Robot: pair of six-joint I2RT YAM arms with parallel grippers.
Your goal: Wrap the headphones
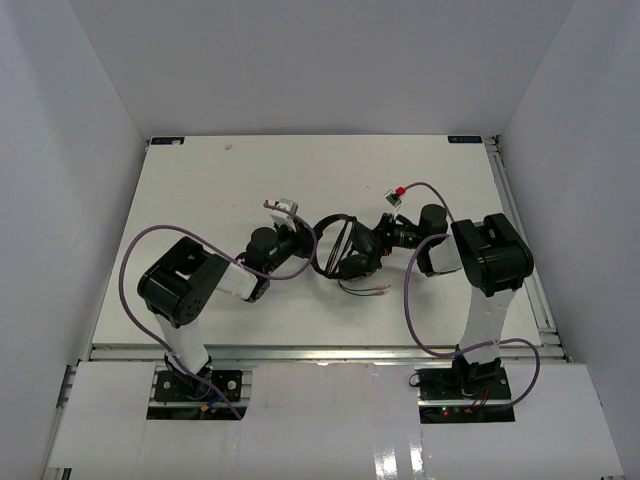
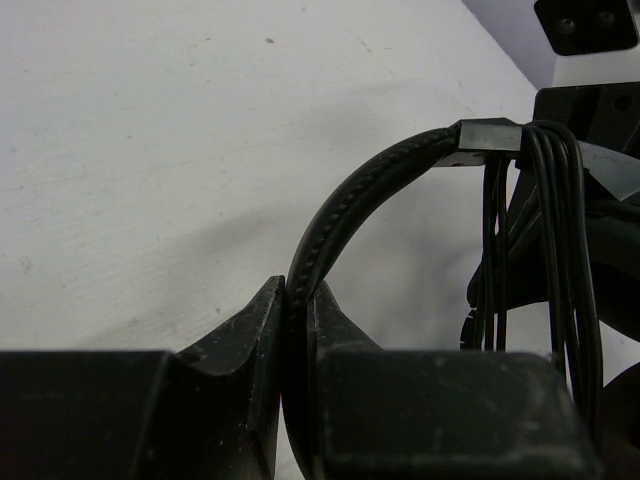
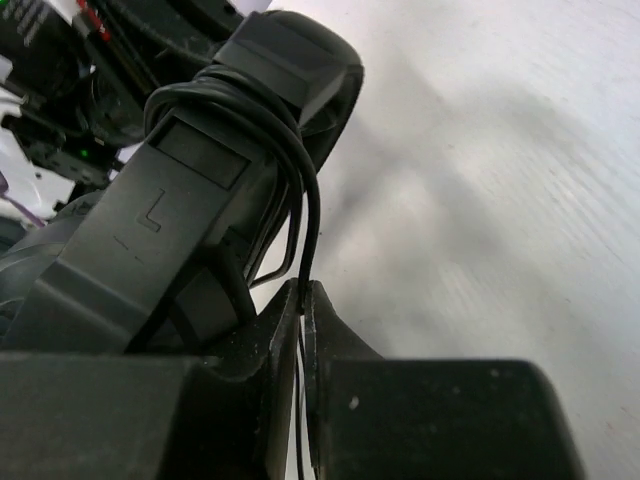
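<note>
Closest to the lens, the black left gripper [image 2: 298, 305] is closed tight on the stitched curved headband [image 2: 345, 200] of the black over-ear headphones [image 1: 347, 252], which are held up over the centre of the white table [image 1: 250, 170], while the right gripper [image 3: 303, 300] pinches their thin black cable [image 3: 315, 225], which is wound around the band.
</note>
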